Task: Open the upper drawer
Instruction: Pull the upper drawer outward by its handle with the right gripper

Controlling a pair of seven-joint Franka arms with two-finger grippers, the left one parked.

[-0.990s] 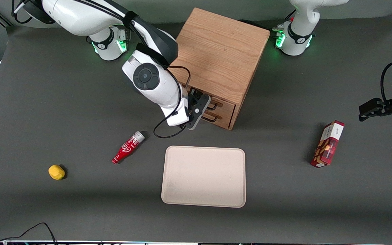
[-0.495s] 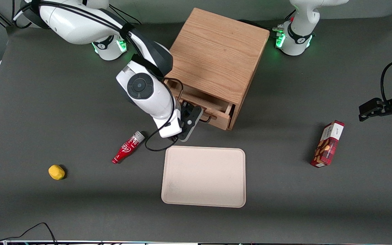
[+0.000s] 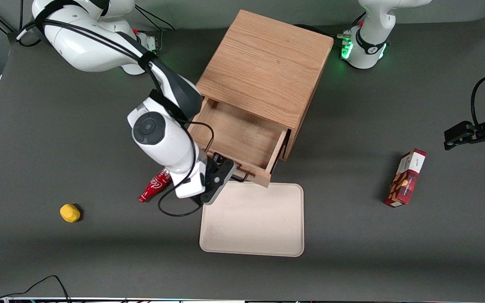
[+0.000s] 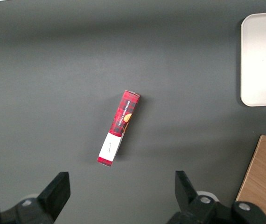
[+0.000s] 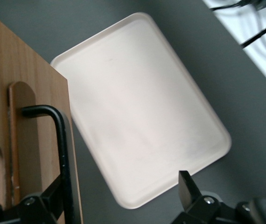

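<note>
The oak cabinet stands at the table's middle. Its upper drawer is pulled far out toward the front camera, and its bare wooden inside shows. The drawer's front panel overhangs the edge of the tray. The thin black wire handle also shows in the right wrist view. My right gripper is at the drawer front, open, with its fingers wide apart. One finger lies against the handle bar; the other is over the table beside the tray. The lower drawer is hidden under the open one.
A cream tray lies in front of the cabinet, nearer the camera. A red bottle lies beside my wrist, and a yellow object sits toward the working arm's end. A red box stands toward the parked arm's end.
The upper drawer has slid from shut to wide open, toward the front camera. My gripper has moved with its handle toward the tray.
</note>
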